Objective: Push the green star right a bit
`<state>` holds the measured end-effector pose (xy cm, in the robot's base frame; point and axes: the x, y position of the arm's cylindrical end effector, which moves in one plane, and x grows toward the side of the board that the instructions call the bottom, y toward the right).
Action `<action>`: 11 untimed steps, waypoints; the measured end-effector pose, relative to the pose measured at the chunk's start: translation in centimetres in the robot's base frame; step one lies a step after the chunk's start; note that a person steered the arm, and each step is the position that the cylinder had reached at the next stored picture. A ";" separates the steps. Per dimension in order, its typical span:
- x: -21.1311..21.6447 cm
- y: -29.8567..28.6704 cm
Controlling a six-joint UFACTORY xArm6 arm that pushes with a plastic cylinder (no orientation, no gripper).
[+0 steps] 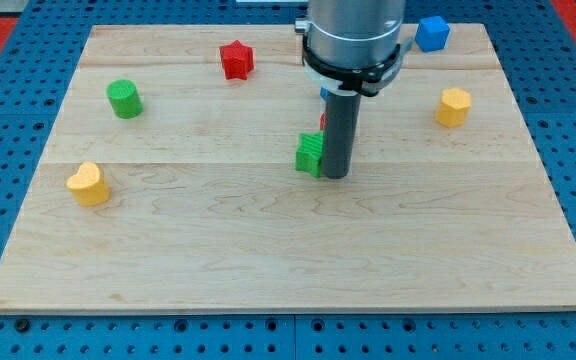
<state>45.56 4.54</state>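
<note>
The green star (310, 153) lies near the middle of the wooden board (268, 250). My tip (335, 176) stands right beside it on the view's right, touching or nearly touching its right side. The rod and arm body rise above it toward the view's top and hide part of the board behind. A small bit of a red block (323, 120) and a sliver of a blue block (322, 94) show just left of the rod, mostly hidden.
A red star (236, 60) lies at top centre-left, a green cylinder (124, 99) at left, a yellow heart-like block (88, 184) at lower left, a blue block (432, 33) at top right, and a yellow block (453, 107) at right.
</note>
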 end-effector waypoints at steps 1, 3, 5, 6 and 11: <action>0.0 0.0; 2.7 -3.0; -1.5 -9.1; -5.2 -6.7; -6.1 -4.2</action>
